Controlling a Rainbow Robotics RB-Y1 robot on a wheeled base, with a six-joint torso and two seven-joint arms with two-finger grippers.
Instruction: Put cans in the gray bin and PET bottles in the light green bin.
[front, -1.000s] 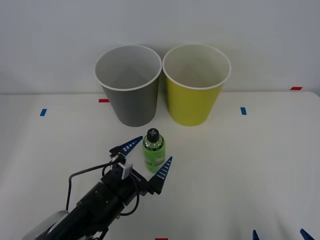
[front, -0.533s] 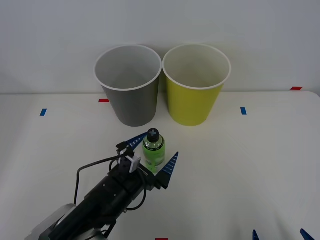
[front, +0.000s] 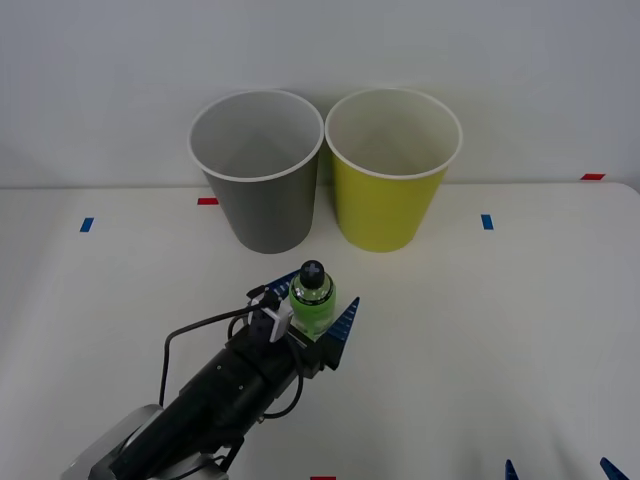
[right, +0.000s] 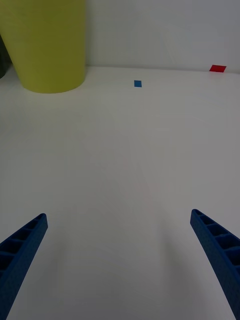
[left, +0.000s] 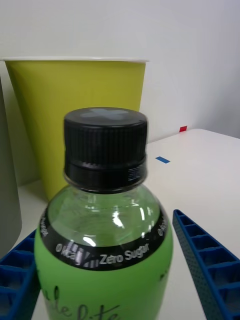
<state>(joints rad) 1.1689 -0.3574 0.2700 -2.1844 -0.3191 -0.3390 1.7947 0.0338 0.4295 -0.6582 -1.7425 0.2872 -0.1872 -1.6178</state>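
Right pincer (right: 120, 260) — two blue ribbed fingers (right: 22, 252) spread wide apart, nothing between them, above the white counter (right: 120, 165). Green bin (right: 49, 45) — upright on the counter, well ahead. Blue tape mark (right: 138, 83) near the bin; red tape mark (right: 217, 68) further along, by the wall.

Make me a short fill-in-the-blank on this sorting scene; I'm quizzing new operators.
1. The bottle has a ____ cap.
2. The left tool has its fingers on either side of the ____.
3. The gray bin stands on the ____ side of the light green bin.
4. The right tool is ____.

Missing: black; bottle; left; open
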